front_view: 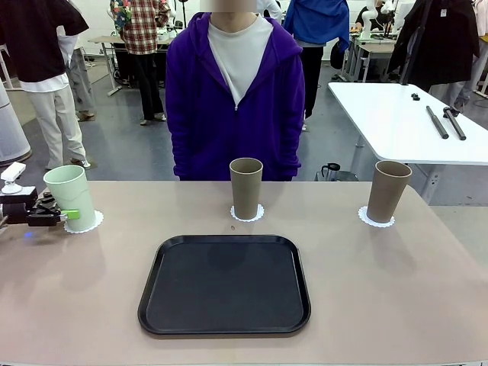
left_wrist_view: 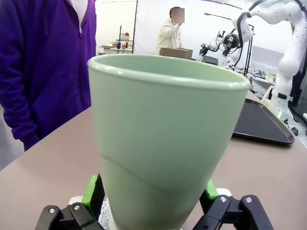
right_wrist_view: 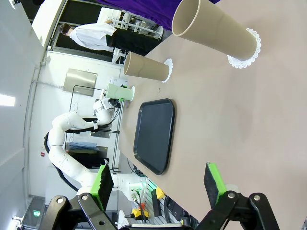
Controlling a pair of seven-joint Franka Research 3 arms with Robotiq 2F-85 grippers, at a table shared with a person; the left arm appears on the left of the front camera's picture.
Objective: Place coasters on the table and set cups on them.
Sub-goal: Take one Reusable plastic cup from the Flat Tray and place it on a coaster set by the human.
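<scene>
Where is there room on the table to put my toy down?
The black tray is bare. So is the table right of it, and the stretch between the middle brown cup and the right brown cup. It is crowded at the left, where the left gripper flanks the green cup.

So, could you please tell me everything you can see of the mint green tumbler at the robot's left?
The mint green matte tumbler is tall, tapered and handleless, with a rounded rim and a faint step line around its lower body. It stands upright on a white scalloped paper doily near the left edge of the beige-tan table. The left gripper brackets its base, green pads on either side; whether they touch the cup cannot be told. Its inside is hidden.
</scene>
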